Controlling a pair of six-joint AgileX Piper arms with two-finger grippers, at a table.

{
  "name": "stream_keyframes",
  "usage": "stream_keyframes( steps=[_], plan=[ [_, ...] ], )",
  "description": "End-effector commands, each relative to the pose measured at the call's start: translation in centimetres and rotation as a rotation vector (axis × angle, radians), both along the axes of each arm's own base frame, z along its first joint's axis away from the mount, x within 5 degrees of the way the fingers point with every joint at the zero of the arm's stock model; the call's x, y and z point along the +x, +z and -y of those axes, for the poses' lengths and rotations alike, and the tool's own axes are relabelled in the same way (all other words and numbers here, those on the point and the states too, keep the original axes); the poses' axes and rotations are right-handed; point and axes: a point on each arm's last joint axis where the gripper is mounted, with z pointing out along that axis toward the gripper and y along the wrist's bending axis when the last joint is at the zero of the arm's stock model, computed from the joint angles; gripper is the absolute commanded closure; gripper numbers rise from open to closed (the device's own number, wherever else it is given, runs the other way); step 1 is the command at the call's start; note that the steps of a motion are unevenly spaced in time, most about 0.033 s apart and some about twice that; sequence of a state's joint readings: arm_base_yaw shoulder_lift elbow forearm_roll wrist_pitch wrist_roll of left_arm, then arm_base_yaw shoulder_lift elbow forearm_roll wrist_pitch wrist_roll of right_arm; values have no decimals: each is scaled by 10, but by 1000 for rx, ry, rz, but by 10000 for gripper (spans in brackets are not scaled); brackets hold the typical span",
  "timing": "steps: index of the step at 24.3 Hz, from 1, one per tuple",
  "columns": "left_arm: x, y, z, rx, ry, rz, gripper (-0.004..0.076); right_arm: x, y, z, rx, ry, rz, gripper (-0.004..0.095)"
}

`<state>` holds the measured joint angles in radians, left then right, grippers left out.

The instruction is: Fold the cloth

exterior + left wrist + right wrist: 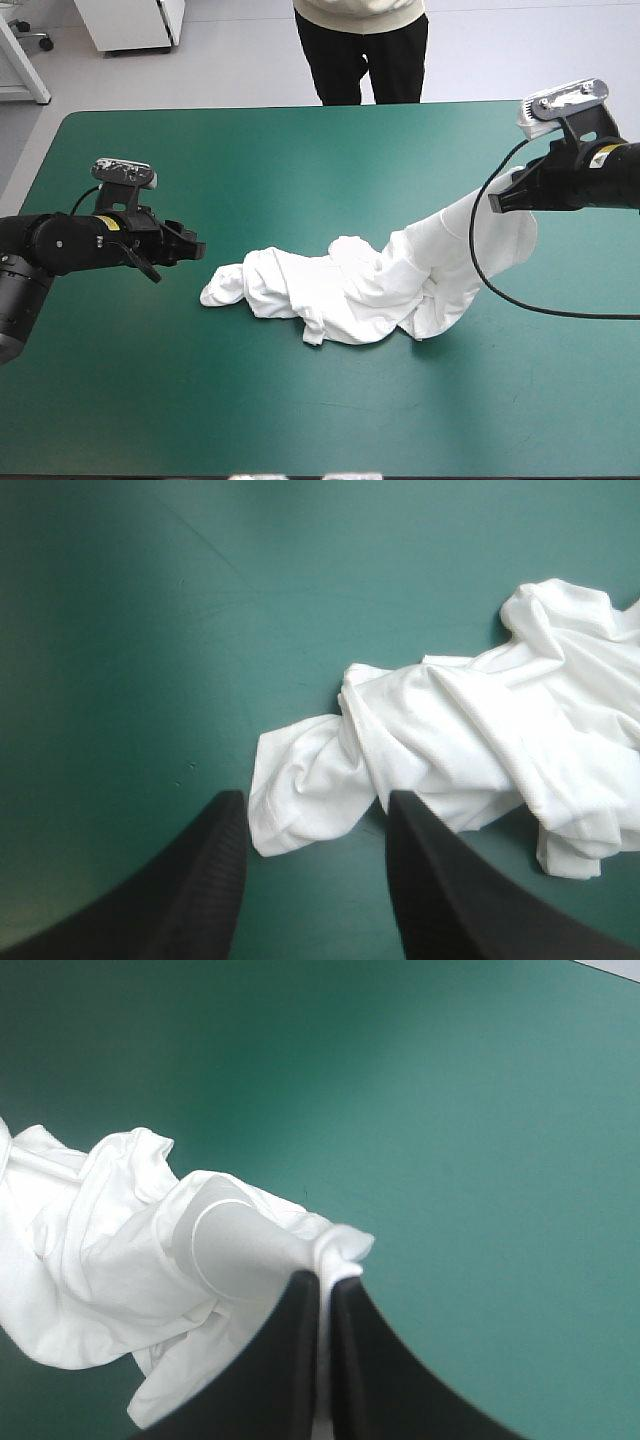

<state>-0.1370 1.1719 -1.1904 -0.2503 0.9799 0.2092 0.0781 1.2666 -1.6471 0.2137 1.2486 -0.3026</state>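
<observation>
The T-shirt (360,285) is a crumpled white heap roughly mid-table on the teal-green cover (300,150), a bit toward the right side. Most of it lies bunched on the cover, but its right end is up off the table in a sort of slanting tube that rises toward the right gripper (497,200).

That gripper is raised above the table near the right edge. In its wrist view the black fingers (280,1360) are pretty much pressed together, with a thin strip of white fabric pinched between them and a little puff of cloth poking out just past the tips. So it's got a proper hold on one bit of the shirt, and the rest trails down from there to the heap.

The left gripper (195,245) is over on the left, pointing at the shirt's left end but not touching it. In the high view there's a gap of bare cover between them. From its own wrist view the two fingers stand well apart and aren't holding anything, and the nearest lobe of the shirt sits just ahead of the tips, about in line with the gap. That left end of the heap is a rounded, rolled-up lump lying on the cover.
</observation>
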Motion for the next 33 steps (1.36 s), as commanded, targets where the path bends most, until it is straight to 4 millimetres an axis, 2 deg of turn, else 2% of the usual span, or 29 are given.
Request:
stream_keyframes(
  steps=[1,6,9,13,17,20,29,33],
  plan=[
    [-1,18,1,-36,6,96,392,-9,15,0,6,7,77,923],
    [12,7,3,-14,-10,67,392,-9,15,0,6,7,77,923],
    [36,-16,6,16,-28,-7,392,-9,15,0,5,8,73,923],
    [56,-41,8,50,-58,-81,392,-9,15,0,4,8,69,923],
    [59,-63,9,52,-50,-122,392,-9,14,0,1,7,69,923],
    [55,-91,7,61,-33,-159,391,-9,14,0,1,7,69,923],
    [62,-119,9,67,-27,-223,391,-9,14,0,1,7,69,923],
    [66,-134,22,89,-83,-266,391,-9,14,0,1,7,69,923]
  ],
)
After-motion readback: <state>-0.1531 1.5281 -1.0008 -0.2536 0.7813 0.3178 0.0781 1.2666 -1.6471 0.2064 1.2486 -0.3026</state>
